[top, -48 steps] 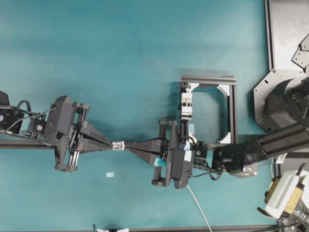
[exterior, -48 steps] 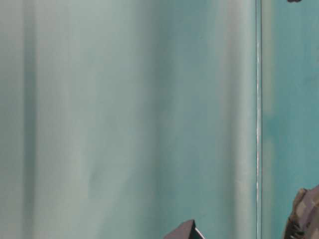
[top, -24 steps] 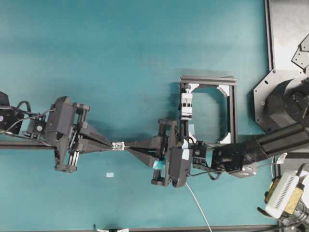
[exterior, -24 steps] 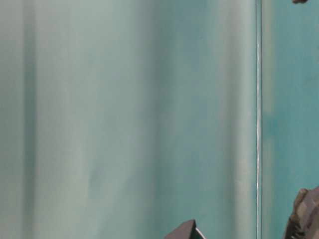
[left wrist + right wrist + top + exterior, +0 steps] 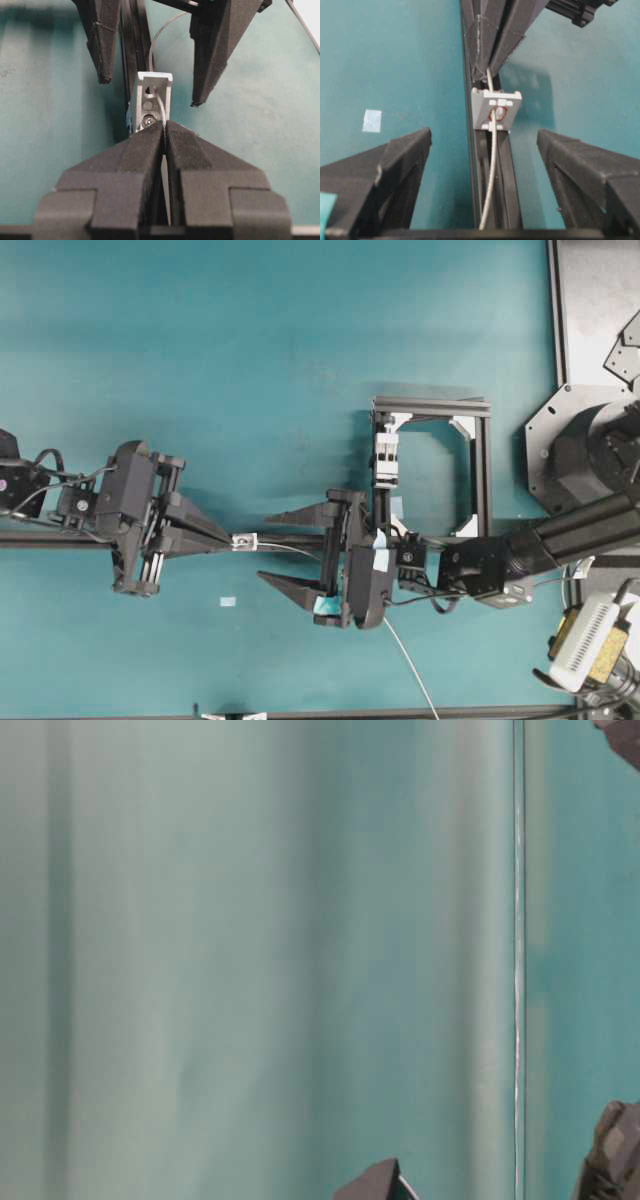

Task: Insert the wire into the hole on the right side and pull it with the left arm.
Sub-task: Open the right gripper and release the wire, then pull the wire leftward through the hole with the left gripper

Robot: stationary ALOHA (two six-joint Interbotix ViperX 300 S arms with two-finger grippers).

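— What is changed since a second ago?
— Right claw [image 5: 278,546] is now spread wide, its grip released.
— And the wire [image 5: 491,170]?
— It is threaded through the hole [image 5: 497,113] and pinched by the left claw [image 5: 164,134].

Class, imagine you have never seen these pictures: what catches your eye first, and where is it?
Mid-table, two black grippers face each other across a small silvery block. The left gripper is pinched shut on the wire, which runs through the hole. The right gripper stands wide open on either side of it.
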